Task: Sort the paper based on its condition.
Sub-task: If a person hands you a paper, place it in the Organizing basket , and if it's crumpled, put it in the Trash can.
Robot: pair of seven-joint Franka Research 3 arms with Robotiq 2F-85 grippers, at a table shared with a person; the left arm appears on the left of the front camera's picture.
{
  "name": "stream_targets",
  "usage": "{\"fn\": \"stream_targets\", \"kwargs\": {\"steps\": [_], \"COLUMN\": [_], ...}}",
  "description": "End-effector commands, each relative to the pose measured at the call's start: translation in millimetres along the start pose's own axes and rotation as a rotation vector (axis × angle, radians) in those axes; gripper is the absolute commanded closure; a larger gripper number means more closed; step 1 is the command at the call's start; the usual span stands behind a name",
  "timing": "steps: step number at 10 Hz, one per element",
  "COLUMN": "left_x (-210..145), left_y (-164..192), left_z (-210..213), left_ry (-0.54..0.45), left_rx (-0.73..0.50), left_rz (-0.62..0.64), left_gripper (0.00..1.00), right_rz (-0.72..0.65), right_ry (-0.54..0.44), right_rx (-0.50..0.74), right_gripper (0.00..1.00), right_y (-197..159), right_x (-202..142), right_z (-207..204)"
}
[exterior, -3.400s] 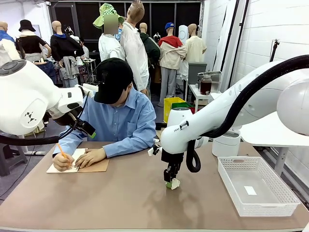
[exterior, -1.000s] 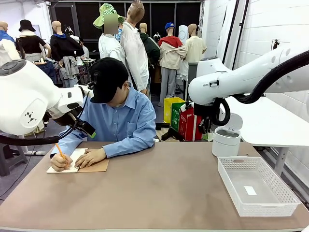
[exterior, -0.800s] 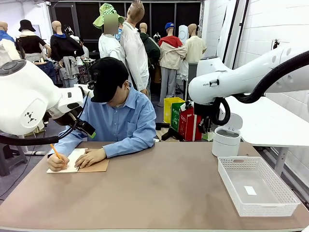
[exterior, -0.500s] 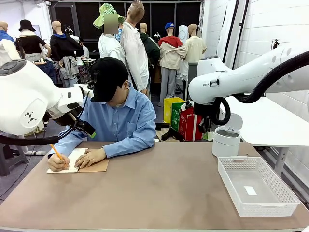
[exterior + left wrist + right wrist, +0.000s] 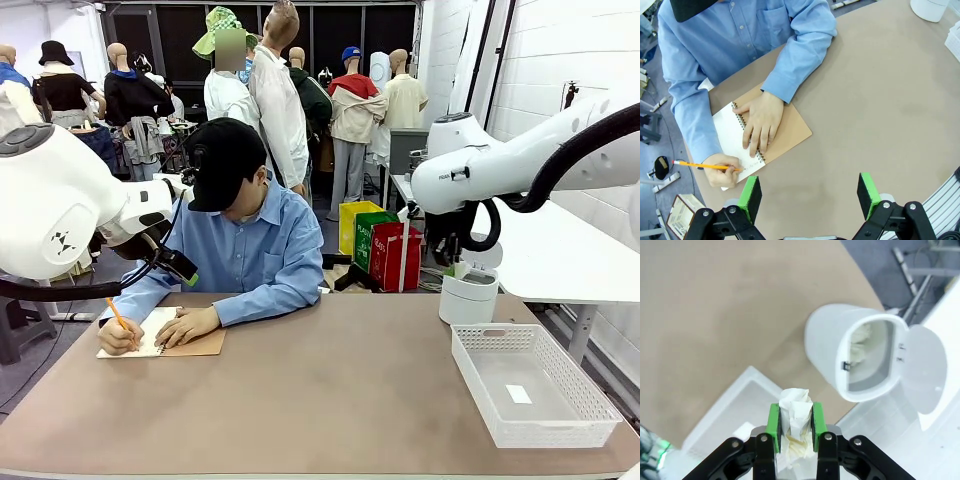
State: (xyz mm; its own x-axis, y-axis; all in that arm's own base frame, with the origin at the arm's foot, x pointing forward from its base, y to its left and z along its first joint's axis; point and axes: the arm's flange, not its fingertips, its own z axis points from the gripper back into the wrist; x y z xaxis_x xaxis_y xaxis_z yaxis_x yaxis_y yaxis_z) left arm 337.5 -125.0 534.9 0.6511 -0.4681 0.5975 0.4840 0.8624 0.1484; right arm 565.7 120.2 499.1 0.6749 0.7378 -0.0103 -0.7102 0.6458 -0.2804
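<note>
A crumpled wad of white paper (image 5: pixel 794 407) is pinched between the green pads of my right gripper (image 5: pixel 792 422), which is shut on it. The gripper (image 5: pixel 453 264) hangs just above the open white bin (image 5: pixel 468 296) at the table's far right. In the right wrist view the bin's mouth (image 5: pixel 875 352) lies ahead and to the right, with another crumpled paper (image 5: pixel 859 342) inside. My left gripper (image 5: pixel 810 192) is open and holds nothing, high over the table's left side.
A person at the far left writes with a pencil (image 5: pixel 705 165) in a spiral notebook (image 5: pixel 732 135) with a brown cover (image 5: pixel 195 344). A white mesh basket (image 5: pixel 545 425) on the right holds a small white tag (image 5: pixel 518 394).
My right arm rose from the table's middle with the paper and swung right; in the last half second it shifted further right, over the bin. The left arm stayed still.
</note>
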Motion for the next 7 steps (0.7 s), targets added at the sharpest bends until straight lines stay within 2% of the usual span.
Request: {"fn": "stream_targets", "kwargs": {"steps": [1, 5, 7], "left_x": [-0.6, -0.6, -0.6], "left_y": [0.3, 0.3, 0.3], "left_z": [-0.1, -0.1, -0.1], "left_ry": [0.005, 0.005, 0.005], "left_rx": [-0.002, -0.002, -0.002], "left_rz": [0.0, 0.0, 0.0], "left_gripper": [0.0, 0.0, 0.0], "right_rz": [-0.034, -0.049, -0.045], "right_ry": [0.017, 0.019, 0.016], "right_rx": [-0.075, -0.118, -0.102], "right_gripper": [0.69, 0.69, 0.69], "right_y": [-23.7, -72.9, -88.6], "right_x": [8.5, 15.6, 20.8], "right_z": [-10.4, -29.4, -38.1]}}
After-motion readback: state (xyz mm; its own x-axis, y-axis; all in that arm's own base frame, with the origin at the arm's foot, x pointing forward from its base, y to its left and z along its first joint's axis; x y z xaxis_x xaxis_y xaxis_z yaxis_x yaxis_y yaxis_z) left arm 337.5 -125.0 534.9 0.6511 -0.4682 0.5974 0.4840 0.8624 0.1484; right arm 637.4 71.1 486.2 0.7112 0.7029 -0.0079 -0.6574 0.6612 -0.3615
